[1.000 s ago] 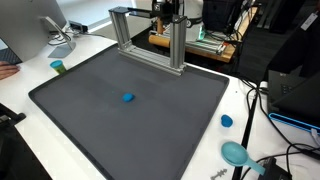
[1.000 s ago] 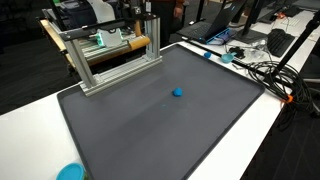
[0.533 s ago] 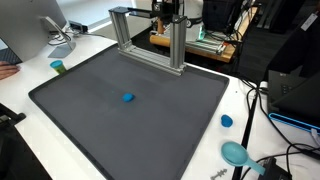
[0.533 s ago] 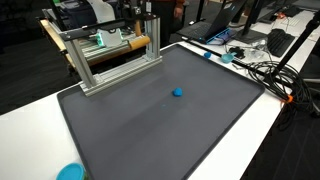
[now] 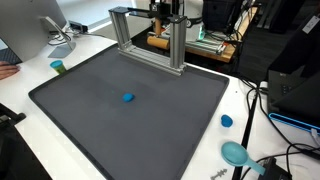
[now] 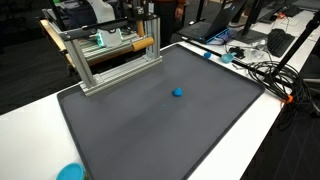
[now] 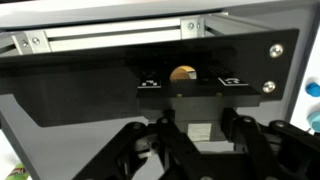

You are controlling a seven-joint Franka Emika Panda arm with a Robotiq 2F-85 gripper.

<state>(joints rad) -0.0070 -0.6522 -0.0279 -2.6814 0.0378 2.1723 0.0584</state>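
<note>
Two black fingers of the gripper (image 7: 196, 135) are seen at the bottom of the wrist view, drawn close together around a black block with a pale patch, and a pale wooden rod (image 7: 183, 73) shows just above them through a hole in a black plate (image 7: 90, 85). The block is held by the closed gripper, though the contact itself is partly hidden by the fingers. Above the plate, an aluminium bar of the metal frame (image 7: 110, 38) is seen running across the view.

In both exterior views the frame (image 5: 148, 38) is taken as the landmark: it stands at the far edge of a dark grey mat (image 5: 130, 115) laid on the white counter (image 5: 245, 120). The gripper (image 5: 165, 12) is seen at the top of the frame, and the rod (image 6: 140, 43) is shown lying level well below the frame's upper bar. A small blue ball (image 5: 128, 98) rests on the mat, well in front of the frame. A blue cap (image 5: 226, 121) and a teal bowl (image 5: 236, 153) lie on the counter beyond the mat's edge, well apart from the frame, and a green cup (image 5: 58, 67) stands off the opposite edge.
</note>
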